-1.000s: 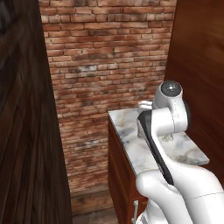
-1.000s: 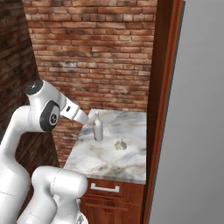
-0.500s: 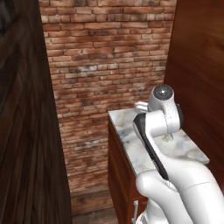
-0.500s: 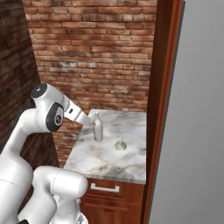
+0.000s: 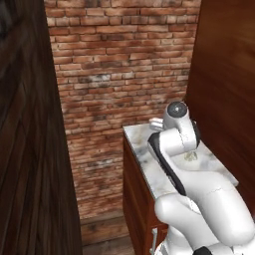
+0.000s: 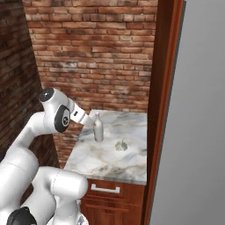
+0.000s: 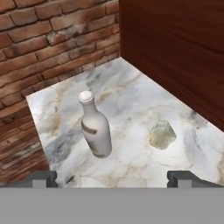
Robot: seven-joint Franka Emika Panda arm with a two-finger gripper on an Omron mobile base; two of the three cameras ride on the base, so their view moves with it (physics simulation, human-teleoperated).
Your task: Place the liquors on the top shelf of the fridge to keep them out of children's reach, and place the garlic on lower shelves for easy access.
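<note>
the pale bottle [image 7: 94, 128] stands upright on the marble table [image 7: 131, 96], toward its left side in the hand view, with a tan label band around its body. the garlic [image 7: 162, 134] lies on the same table to the right of the bottle, near it but apart, not touching. in the right base view the bottle [image 6: 98, 128] stands near the table's [image 6: 132, 127] back left part and the garlic [image 6: 121, 145] sits in front of it and a little right. in the left base view the arm covers most of the table [image 5: 144, 149], and the garlic [image 5: 191, 156] just peeks out past the arm.

the jaws [image 7: 111, 177] hang above the table's near edge, the two fingertips [image 7: 43, 177] set wide apart with nothing between them; the bottle and garlic both sit beyond them, untouched. in the right base view the hand [image 6: 84, 117] is just left of the bottle's neck.

a brick wall [image 6: 92, 52] backs the table. a dark wood panel [image 7: 175, 52] borders its right side. the grey fridge door [image 6: 197, 132] fills the right of the right base view.
</note>
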